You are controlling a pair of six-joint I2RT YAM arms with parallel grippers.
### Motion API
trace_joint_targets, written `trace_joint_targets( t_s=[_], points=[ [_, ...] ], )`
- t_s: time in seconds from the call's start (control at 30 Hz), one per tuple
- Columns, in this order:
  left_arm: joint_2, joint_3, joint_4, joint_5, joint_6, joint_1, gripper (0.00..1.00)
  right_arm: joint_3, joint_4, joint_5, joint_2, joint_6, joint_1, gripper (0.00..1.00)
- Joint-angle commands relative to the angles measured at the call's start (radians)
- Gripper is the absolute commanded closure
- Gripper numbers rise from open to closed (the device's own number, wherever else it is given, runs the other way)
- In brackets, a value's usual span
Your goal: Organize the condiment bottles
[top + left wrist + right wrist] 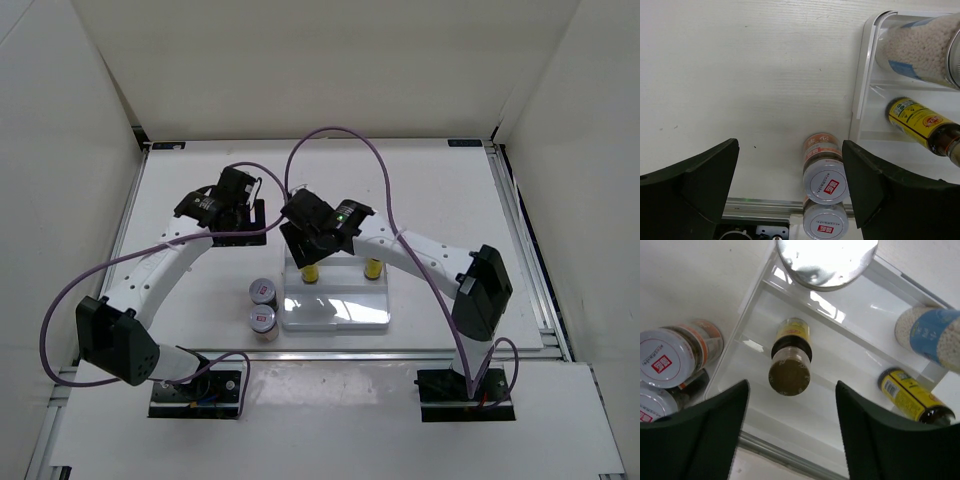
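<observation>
In the tray [340, 316], two yellow bottles [312, 272]

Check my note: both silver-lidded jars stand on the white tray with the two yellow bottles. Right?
No: the silver-lidded jars stand on the table beside the white tray, not on it. The yellow bottles are on it. The top external view shows this.

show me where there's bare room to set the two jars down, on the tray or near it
On the tray, the lowest front step is bare, in front of the two yellow bottles. The table right of the tray and left of the two jars is open too. Crowded: the upper steps, where bottles stand under the right gripper.
</observation>
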Motion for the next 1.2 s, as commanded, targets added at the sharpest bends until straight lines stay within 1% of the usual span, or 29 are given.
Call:
trace_joint_targets(
  t_s=[0.0, 0.03, 0.07, 0.1, 0.13, 0.17, 0.2, 0.27, 0.3, 0.37, 0.4, 0.43, 0.47, 0.53, 0.57, 0.6, 0.63, 0.67, 0.7, 0.73, 0.83, 0.93, 1.03, 1.1, 1.17],
  points=[
    [-0.042, -0.002, 0.017, 0.013, 0.008, 0.001, 0.06, 0.035, 0.008, 0.054, -0.026, -0.013, 0.014, 0.23],
    [-0.042, -0.003, 0.017, 0.013, 0.008, 0.001, 0.09, 0.047, -0.004, 0.068, -0.044, -0.013, 0.014, 0.17],
    [-0.054, -0.012, 0.027, 0.013, 0.008, 0.001, 0.09, 0.070, -0.029, 0.083, -0.055, -0.013, 0.014, 0.12],
    [-0.054, -0.012, 0.027, 0.023, 0.008, 0.001, 0.09, 0.084, -0.046, 0.097, -0.068, -0.013, 0.014, 0.03],
    [-0.054, -0.012, 0.027, 0.023, 0.008, 0.001, 0.09, 0.100, -0.067, 0.111, -0.098, -0.001, 0.014, 0.01],
    [-0.063, -0.012, 0.027, 0.023, 0.008, 0.001, 0.09, 0.120, -0.093, 0.157, -0.118, -0.001, 0.014, 0.00],
    [-0.063, -0.025, 0.027, 0.033, 0.018, 0.001, 0.09, 0.149, -0.153, 0.201, -0.176, 0.022, 0.032, 0.00],
    [-0.096, -0.045, 0.027, 0.065, 0.027, 0.001, 0.09, 0.127, -0.164, 0.293, -0.265, 0.033, 0.081, 0.00],
    [-0.111, -0.079, 0.027, 0.104, 0.027, 0.001, 0.09, 0.102, -0.164, 0.341, -0.367, 0.033, 0.091, 0.00],
    [-0.134, -0.113, -0.007, 0.144, 0.012, 0.001, 0.09, 0.000, -0.164, 0.352, -0.471, 0.057, 0.091, 0.00],
    [-0.134, -0.113, -0.024, 0.135, 0.012, -0.024, 0.09, -0.039, -0.175, 0.370, -0.565, 0.069, 0.091, 0.00],
    [-0.125, -0.093, -0.047, 0.135, -0.013, -0.079, 0.09, -0.106, -0.191, 0.385, -0.609, 0.086, 0.091, 0.00],
    [-0.114, -0.067, -0.077, 0.180, -0.013, -0.092, 0.09, -0.137, -0.242, 0.422, -0.684, 0.130, 0.091, 0.00],
    [-0.096, -0.058, -0.087, 0.237, -0.022, -0.092, 0.09, -0.186, -0.303, 0.453, -0.748, 0.180, 0.091, 0.00],
    [-0.096, -0.070, -0.099, 0.281, -0.037, -0.092, 0.09, -0.218, -0.375, 0.484, -0.802, 0.209, 0.091, 0.00],
    [-0.096, -0.082, -0.099, 0.302, -0.059, -0.092, 0.09, -0.232, -0.408, 0.496, -0.830, 0.276, 0.091, 0.00],
    [-0.105, -0.096, -0.099, 0.315, -0.073, -0.092, 0.09, -0.250, -0.429, 0.496, -0.894, 0.301, 0.091, 0.00],
    [-0.105, -0.111, -0.099, 0.316, -0.086, -0.092, 0.07, -0.270, -0.442, 0.496, -0.928, 0.315, 0.091, 0.00],
    [-0.105, -0.146, -0.090, 0.316, -0.106, -0.101, 0.00, -0.313, -0.451, 0.496, -0.963, 0.333, 0.091, 0.00],
    [-0.105, -0.159, -0.090, 0.276, -0.119, -0.101, 0.00, -0.336, -0.451, 0.496, -1.029, 0.333, 0.091, 0.00],
    [-0.062, -0.150, -0.090, 0.267, -0.130, -0.112, 0.00, -0.410, -0.451, 0.496, -1.126, 0.355, 0.091, 0.00],
    [-0.014, -0.150, -0.090, 0.276, -0.156, -0.112, 0.00, -0.442, -0.475, 0.496, -1.163, 0.378, 0.091, 0.00],
    [0.016, -0.163, -0.090, 0.265, -0.165, -0.121, 0.00, -0.453, -0.497, 0.505, -1.163, 0.387, 0.091, 0.00],
    [0.041, -0.173, -0.079, 0.253, -0.165, -0.121, 0.02, -0.465, -0.523, 0.514, -1.163, 0.398, 0.091, 0.00],
    [0.052, -0.173, -0.079, 0.242, -0.176, -0.121, 0.06, -0.476, -0.532, 0.514, -1.163, 0.408, 0.091, 0.00]
  ],
)
